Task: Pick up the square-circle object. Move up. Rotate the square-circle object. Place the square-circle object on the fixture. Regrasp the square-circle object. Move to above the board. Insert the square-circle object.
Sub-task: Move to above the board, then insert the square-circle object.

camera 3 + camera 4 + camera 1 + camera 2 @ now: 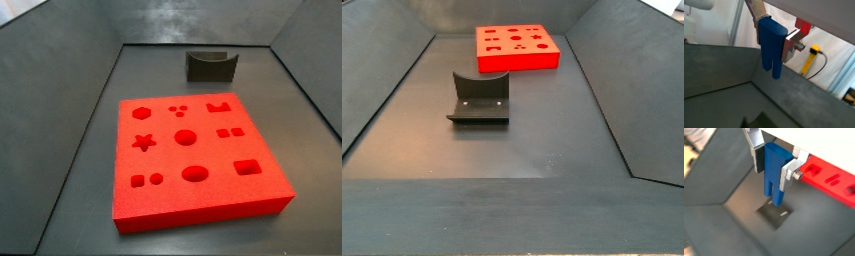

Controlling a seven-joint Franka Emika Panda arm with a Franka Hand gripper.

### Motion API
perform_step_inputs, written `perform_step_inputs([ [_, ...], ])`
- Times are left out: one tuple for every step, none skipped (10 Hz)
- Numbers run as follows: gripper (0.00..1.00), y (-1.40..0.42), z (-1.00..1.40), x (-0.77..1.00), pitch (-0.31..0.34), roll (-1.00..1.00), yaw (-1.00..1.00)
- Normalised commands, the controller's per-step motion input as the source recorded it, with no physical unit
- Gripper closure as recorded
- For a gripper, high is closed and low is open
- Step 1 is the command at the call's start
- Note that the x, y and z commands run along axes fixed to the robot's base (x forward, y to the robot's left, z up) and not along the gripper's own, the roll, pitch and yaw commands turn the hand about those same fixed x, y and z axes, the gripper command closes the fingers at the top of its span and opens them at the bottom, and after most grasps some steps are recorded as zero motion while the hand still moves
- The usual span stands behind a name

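Square-circle object (pixel 770 46) is seen in both wrist views pinched between the silver finger plates of the end effector (pixel 773 37), held upright and clear of the floor, its lower end split into two short prongs (pixel 774 175). It is a bright blue, smooth plastic block, long and narrow. Neither the end effector nor the block appears in the side views.

The floor (pixel 529 140) is a dark grey, matte sheet, enclosed by sloping dark walls (pixel 60 90). On it, in both side views, the board (pixel 194 160) lies flat: a thick red-orange slab with star, hexagon, round and square recesses cut in its top. The fixture (pixel 478 97), a nearly black holder with raised sides, stands well apart from the board (pixel 517 47). A corner of the board (pixel 831 178) shows in a wrist view.
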Motion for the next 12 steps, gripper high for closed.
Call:
perform_step_inputs([
  [1.00, -1.00, -0.16, -0.86, -0.117, -1.00, -0.05],
  [1.00, -1.00, -0.16, -0.89, -0.122, -1.00, -0.05],
  [1.00, -0.99, -0.16, -0.91, -0.132, -1.00, -0.06],
  [1.00, -0.69, -0.12, -0.67, -0.142, -1.00, -0.06],
  [1.00, -0.39, -0.07, -0.43, -0.151, -1.00, -0.06],
  [1.00, -0.20, -0.04, -0.26, -0.132, -1.00, -0.07],
  [1.00, -0.09, -0.02, -0.14, -0.077, -0.69, -0.05],
  [1.00, -0.06, -0.02, -0.09, -0.050, -0.47, -0.04],
  [1.00, -0.03, -0.01, -0.06, -0.036, -0.31, -0.02],
  [1.00, -0.01, 0.00, -0.04, -0.026, -0.22, -0.02],
  [1.00, 0.00, -0.02, -0.12, -0.119, -0.06, 0.04],
  [1.00, 0.00, 0.00, 0.00, -0.011, -0.02, 0.00],
])
